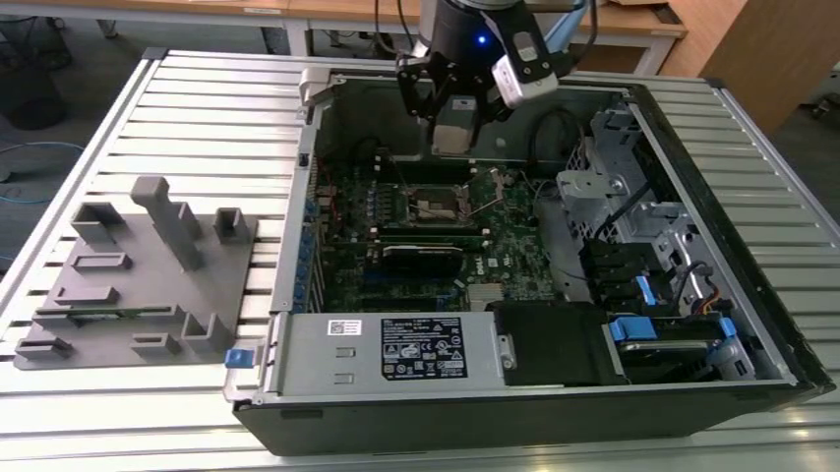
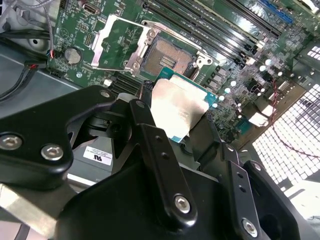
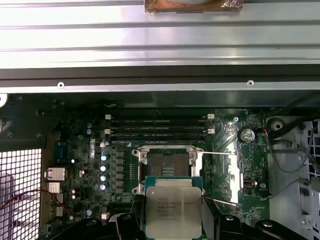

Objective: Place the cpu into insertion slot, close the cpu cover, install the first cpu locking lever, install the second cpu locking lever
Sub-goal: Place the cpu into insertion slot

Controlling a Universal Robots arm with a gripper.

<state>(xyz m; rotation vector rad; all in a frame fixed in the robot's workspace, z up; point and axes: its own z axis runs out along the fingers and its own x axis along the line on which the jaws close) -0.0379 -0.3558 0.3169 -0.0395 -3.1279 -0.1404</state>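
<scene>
You have a slatted metal table [image 1: 197, 108] with an open computer case [image 1: 525, 413] lying on it. A grey fixture block [image 1: 132, 285] sits on the slats at the exterior view's left, just beside the case. Inside the case you can see the green motherboard [image 1: 512, 246], with a power supply [image 1: 393, 349] along its near edge.

Your gripper [image 1: 453, 138] hangs inside the case, above the far part of the board. Its two black fingers [image 2: 145, 117] are clamped on the cpu [image 3: 172, 207], pressing on opposite edges. The chip's silver-grey top faces the camera in both wrist views.

The cpu is off the board and clear of the socket. In the first wrist view it overlaps the socket's near rim.

The cpu cover [image 2: 100, 45] is swung open and lies off to one side of the socket, with the board showing through its window. A thin locking lever [image 3: 220, 153] stands released beside it.

The insertion slot [image 2: 167, 57] is bare, and its dark centre is exposed inside the metal rim.
</scene>
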